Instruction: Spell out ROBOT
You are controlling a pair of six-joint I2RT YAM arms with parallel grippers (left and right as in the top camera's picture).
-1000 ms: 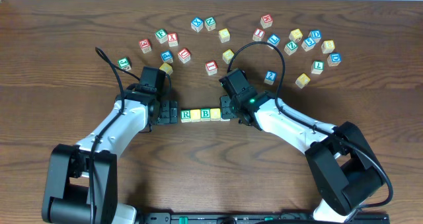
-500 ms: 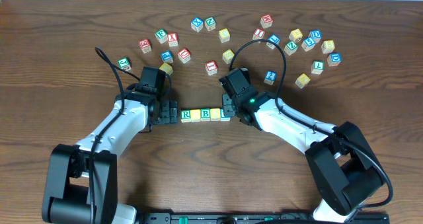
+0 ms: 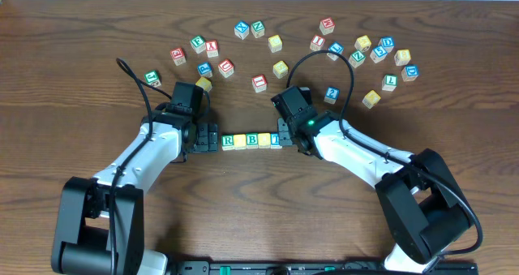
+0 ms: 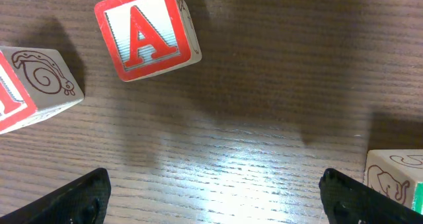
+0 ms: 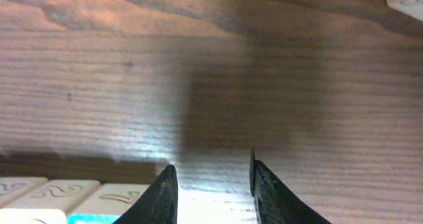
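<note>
1. Since a second ago, seen from overhead, the right tool (image 3: 285,137) has drawn slightly off the row's right end. The T cube (image 3: 276,138), covered before, now shows its blue letter. The other cubes and the left tool (image 3: 209,137) have not shifted.
2. Overhead: five cubes lie packed in one straight line on the worktop (image 3: 243,210), between the two tools. From left to right they are the R cube (image 3: 228,139), the first yellow cube (image 3: 240,140), the B cube (image 3: 252,139), the second yellow cube (image 3: 264,139) and the T cube. The left tool sits just beside the R cube and the right tool just beside the T cube; I cannot tell whether either touches. The loose cubes (image 3: 324,44) lie scattered on the far side, well apart from the row.
3. Left wrist: the left tool (image 4: 215,191) is spread wide, with only bare wood between its fingertips (image 4: 86,197). A red A cube (image 4: 147,32) lies ahead, a snail-drawing cube (image 4: 39,78) at the left and an elephant-drawing cube (image 4: 396,178) by the right fingertip.
4. Right wrist: the right tool (image 5: 213,184) is parted by a narrow gap and holds nothing. Pale cube sides (image 5: 66,191) lie just left of its left fingertip.
</note>
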